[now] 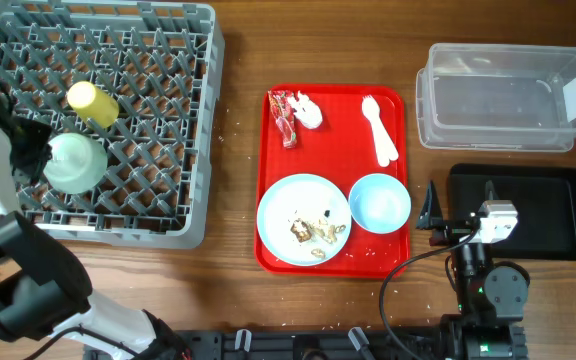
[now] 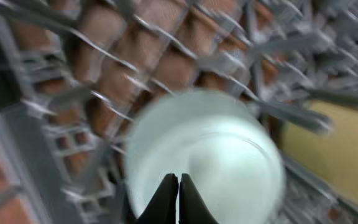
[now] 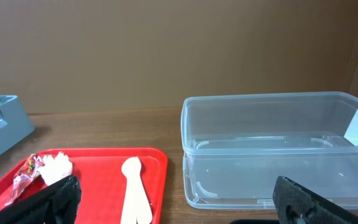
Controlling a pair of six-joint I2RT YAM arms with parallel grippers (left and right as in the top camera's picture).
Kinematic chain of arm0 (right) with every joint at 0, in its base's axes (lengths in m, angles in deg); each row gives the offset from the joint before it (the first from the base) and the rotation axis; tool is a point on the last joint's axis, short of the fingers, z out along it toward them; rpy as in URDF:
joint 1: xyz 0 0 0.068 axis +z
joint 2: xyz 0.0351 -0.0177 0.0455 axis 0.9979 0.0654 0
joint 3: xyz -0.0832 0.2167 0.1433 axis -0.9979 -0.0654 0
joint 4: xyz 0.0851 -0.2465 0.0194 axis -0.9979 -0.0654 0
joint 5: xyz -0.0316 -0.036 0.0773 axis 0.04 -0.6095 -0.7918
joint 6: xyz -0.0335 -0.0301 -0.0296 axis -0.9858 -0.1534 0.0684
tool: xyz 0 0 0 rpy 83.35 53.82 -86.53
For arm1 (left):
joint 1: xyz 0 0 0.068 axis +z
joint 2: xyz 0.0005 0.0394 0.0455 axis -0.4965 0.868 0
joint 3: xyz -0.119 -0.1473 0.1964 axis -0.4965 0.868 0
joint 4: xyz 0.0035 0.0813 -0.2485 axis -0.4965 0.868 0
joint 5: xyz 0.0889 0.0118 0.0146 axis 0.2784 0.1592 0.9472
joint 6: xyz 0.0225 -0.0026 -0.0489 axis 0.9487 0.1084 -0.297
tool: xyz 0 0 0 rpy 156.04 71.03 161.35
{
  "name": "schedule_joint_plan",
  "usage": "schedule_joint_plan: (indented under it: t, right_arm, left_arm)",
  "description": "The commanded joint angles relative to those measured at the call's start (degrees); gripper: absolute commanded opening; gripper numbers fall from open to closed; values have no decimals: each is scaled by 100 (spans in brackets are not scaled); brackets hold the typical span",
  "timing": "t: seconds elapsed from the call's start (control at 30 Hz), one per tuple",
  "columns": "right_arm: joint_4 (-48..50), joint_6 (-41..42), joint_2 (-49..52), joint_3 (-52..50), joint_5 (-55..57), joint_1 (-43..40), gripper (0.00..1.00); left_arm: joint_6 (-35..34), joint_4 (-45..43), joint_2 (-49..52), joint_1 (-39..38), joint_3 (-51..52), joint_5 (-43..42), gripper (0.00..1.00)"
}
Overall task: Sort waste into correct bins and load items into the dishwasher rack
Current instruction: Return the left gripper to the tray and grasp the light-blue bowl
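The grey dishwasher rack (image 1: 168, 190) holds a yellow cup (image 1: 92, 103) and a pale green bowl (image 1: 75, 162), upside down. My left gripper (image 1: 34, 152) is at the bowl's left side. In the blurred left wrist view its fingers (image 2: 179, 190) are shut together over the bowl (image 2: 210, 143), with the cup (image 2: 347, 149) to the right. On the red tray lie the red-and-white wrapper (image 1: 284, 116), white tissue (image 1: 309, 110), white cutlery (image 1: 379, 130), a plate (image 1: 286, 205) with food scraps (image 1: 318, 231), and a light blue bowl (image 1: 379, 201). My right gripper (image 1: 432, 208) (image 3: 179, 202) is open and empty.
The clear tub (image 1: 503, 95) (image 3: 278, 149) stands at the back right, the black tray (image 1: 538, 215) in front of it under my right arm. The red tray (image 1: 268, 160) (image 3: 98, 180) lies between the rack and the bins. The right wrist view shows the wrapper (image 3: 25, 175), tissue (image 3: 56, 167) and cutlery (image 3: 135, 190).
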Motion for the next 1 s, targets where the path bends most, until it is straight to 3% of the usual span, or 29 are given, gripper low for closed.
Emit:
schedule_joint_plan:
  t: [0.0, 0.07, 0.13, 0.2, 0.27, 0.37, 0.5, 0.6, 0.67, 0.87, 0.97]
  right_arm:
    - [28, -52, -35, -7, 55, 2, 100]
    - [28, -52, -35, -7, 55, 2, 100]
    - [28, -52, -35, -7, 55, 2, 100]
    - [28, -50, -35, -7, 55, 2, 100]
    - [28, -52, -35, -7, 55, 2, 100]
    - [28, -52, -35, -7, 55, 2, 100]
    - [28, -50, -35, -7, 57, 2, 100]
    - [28, -52, -35, -7, 55, 2, 100]
    - [28, -52, -35, -7, 57, 2, 100]
    - [28, -52, -35, -7, 55, 2, 100]
    - [28, -50, -35, -7, 57, 2, 100]
  left_arm:
    - [629, 22, -649, -214, 13, -2251, 4]
    - [999, 22, -1003, -645, 13, -2953, 4]
    - [1370, -7, -1231, -1746, 13, -3410, 4]
    - [1569, -105, -1161, -2916, 15, -3405, 21]
    - [1611, -461, -957, -4138, 15, -3314, 57]
    - [1445, -925, -590, -5421, 15, -2754, 58]
    - [1419, -1510, -81, -6629, 15, -2599, 53]
    - [1416, -1832, 247, -7158, 15, -1735, 62]
    - [1486, -2020, 673, -7549, 15, -616, 62]
    - [1985, -2339, 1390, -7851, 15, -658, 62]
    - [1991, -2426, 1475, -7884, 15, -656, 41]
